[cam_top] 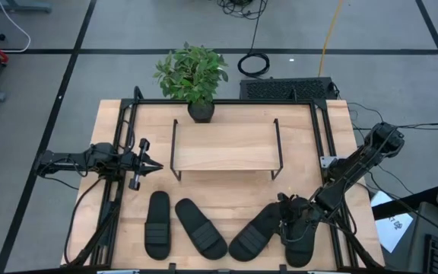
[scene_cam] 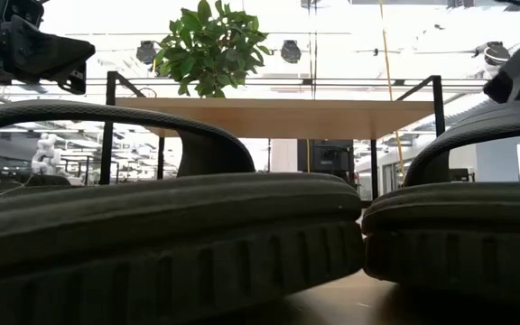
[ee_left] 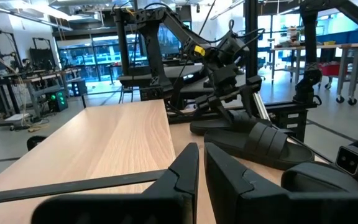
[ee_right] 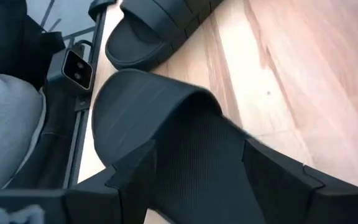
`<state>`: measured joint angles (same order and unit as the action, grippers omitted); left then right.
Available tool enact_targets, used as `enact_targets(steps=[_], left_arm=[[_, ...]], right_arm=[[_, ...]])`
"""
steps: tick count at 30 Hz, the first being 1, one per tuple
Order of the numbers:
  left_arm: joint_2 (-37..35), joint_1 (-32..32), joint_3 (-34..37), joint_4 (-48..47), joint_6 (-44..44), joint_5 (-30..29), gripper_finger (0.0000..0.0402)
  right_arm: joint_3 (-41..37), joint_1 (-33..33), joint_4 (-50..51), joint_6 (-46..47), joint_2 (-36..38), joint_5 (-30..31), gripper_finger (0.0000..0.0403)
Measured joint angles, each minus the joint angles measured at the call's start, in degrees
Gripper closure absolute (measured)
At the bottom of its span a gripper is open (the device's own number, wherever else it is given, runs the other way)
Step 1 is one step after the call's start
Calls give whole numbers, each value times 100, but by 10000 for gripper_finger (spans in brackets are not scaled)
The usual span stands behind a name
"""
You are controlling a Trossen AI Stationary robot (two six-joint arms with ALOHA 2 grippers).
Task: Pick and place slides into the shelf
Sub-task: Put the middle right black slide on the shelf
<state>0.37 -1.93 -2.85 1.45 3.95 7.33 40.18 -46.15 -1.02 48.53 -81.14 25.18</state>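
Observation:
Four black slides lie in a row along the table's near edge: the first (cam_top: 157, 224), the second (cam_top: 200, 228), the third (cam_top: 254, 232) and the rightmost (cam_top: 300, 242). The shelf (cam_top: 225, 146), a light wood board on thin black wire legs, stands at the middle of the table. My right gripper (cam_top: 291, 219) is over the third slide, part open. My left gripper (cam_top: 157, 164) is shut and empty, raised just left of the shelf, pointing toward it. The low view shows two slides close up (scene_cam: 152, 235) (scene_cam: 459, 235), with the shelf (scene_cam: 278, 116) behind them. My right gripper holds nothing yet, its open fingers reaching for the third slide. The fingers come slanting down from the table's right toward the slide.
A potted plant (cam_top: 192, 76) stands at the table's far edge behind the shelf. Black rails run along the table's left (cam_top: 116, 190) and right (cam_top: 327, 144) sides. Bare wood (cam_top: 226, 194) lies between the shelf and the row of slides.

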Motion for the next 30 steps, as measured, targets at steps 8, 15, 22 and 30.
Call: enact_targets(steps=[8,15,22,30], left_arm=[[0,-1,0,2,-5,0,369],[1,0,0,4,-11,0,369],[-1,0,0,8,-13,0,369],[-1,-2,0,7,-15,0,369]], right_arm=[[-2,0,88,543,0,-271,167],[-2,-7,-97,791,-282,-404,133],[-2,-7,-719,749,-777,-443,124],[-2,-7,-937,520,-816,-598,124]])
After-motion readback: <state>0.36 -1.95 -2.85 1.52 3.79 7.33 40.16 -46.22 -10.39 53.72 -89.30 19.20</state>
